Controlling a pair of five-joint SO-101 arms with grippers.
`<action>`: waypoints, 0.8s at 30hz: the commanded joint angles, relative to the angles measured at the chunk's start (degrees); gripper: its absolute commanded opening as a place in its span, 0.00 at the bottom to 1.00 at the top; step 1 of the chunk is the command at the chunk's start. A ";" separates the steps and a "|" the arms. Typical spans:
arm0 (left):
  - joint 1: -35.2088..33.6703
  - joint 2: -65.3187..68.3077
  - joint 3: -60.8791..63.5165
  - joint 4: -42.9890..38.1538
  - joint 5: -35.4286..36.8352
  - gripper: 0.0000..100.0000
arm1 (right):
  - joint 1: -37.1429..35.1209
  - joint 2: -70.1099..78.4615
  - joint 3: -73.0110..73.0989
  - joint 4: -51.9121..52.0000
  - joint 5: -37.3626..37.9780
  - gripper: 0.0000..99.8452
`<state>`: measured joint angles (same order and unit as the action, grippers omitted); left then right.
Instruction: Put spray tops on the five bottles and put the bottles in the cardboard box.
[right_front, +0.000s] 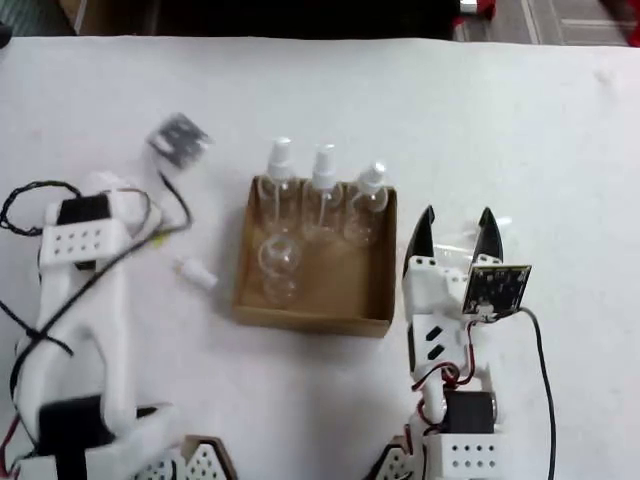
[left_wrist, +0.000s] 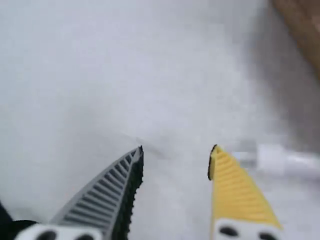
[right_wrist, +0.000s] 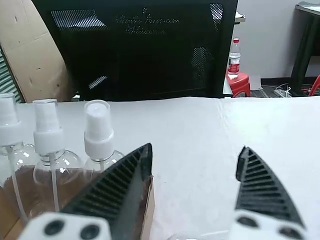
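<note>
The cardboard box (right_front: 370, 318) lies mid-table. Three clear bottles with white spray tops (right_front: 281, 178) (right_front: 323, 186) (right_front: 368, 203) stand along its far wall, and their tops show in the right wrist view (right_wrist: 97, 131). A fourth bottle without a top (right_front: 279, 262) stands in the box nearer the front. A loose white spray top (right_front: 195, 272) (left_wrist: 280, 160) lies on the table left of the box, just beside the yellow finger (left_wrist: 235, 190) of my open left gripper (left_wrist: 175, 155). My right gripper (right_front: 455, 228) (right_wrist: 195, 155) stands open right of the box, with a faint clear bottle (right_front: 458, 243) lying between its fingers.
The box's brown edge (left_wrist: 300, 25) sits close to the right gripper. A black cable (right_front: 30, 205) loops at the left edge. A black chair (right_wrist: 140, 45) stands beyond the table's far edge. Open white tabletop stretches behind and to the right of the box.
</note>
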<state>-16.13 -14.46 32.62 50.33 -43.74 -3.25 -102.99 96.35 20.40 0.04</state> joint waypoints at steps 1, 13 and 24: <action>-3.21 5.76 3.08 -18.37 6.42 0.21 | 0.31 -0.13 0.53 -0.84 0.70 0.24; -2.68 18.59 4.13 -29.01 -2.99 0.20 | 0.31 -0.13 0.53 -0.84 0.70 0.24; -13.32 24.75 -6.15 -5.63 -29.54 0.20 | 0.22 -0.13 0.53 -0.84 0.79 0.24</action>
<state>-22.20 10.42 29.80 34.51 -64.92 -3.25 -102.99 96.35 20.40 0.04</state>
